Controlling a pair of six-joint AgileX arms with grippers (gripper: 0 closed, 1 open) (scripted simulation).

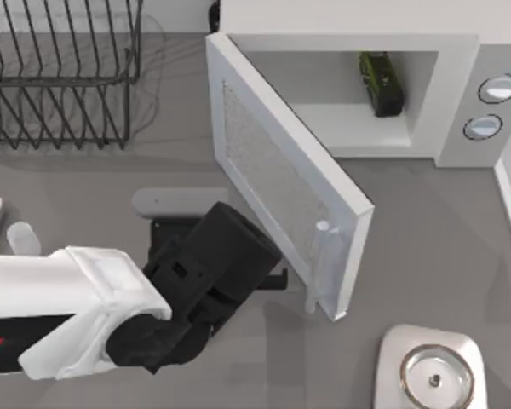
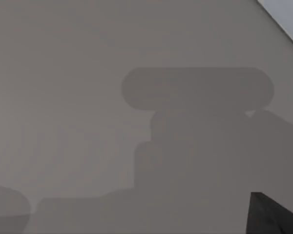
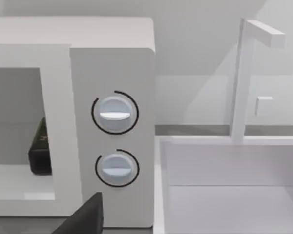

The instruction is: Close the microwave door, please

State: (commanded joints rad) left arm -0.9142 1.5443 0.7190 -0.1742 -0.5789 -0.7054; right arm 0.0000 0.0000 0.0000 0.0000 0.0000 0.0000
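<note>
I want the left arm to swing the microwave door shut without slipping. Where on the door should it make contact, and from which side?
Probably best at the free edge of the microwave door, by the pale bar handle, farthest from the hinge at the microwave. Come from the outer, windowed face, where the left tool sits, and push toward the cavity; that edge likely gives the most leverage.

grey table (image 1: 426,221), microwave (image 1: 460,51), wire dish rack (image 1: 60,77), round scale (image 1: 430,371)

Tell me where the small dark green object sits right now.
In the top view, the small dark green object stands inside the white boxy microwave, at the cavity's right side, near the two round grey-blue knobs.
</note>
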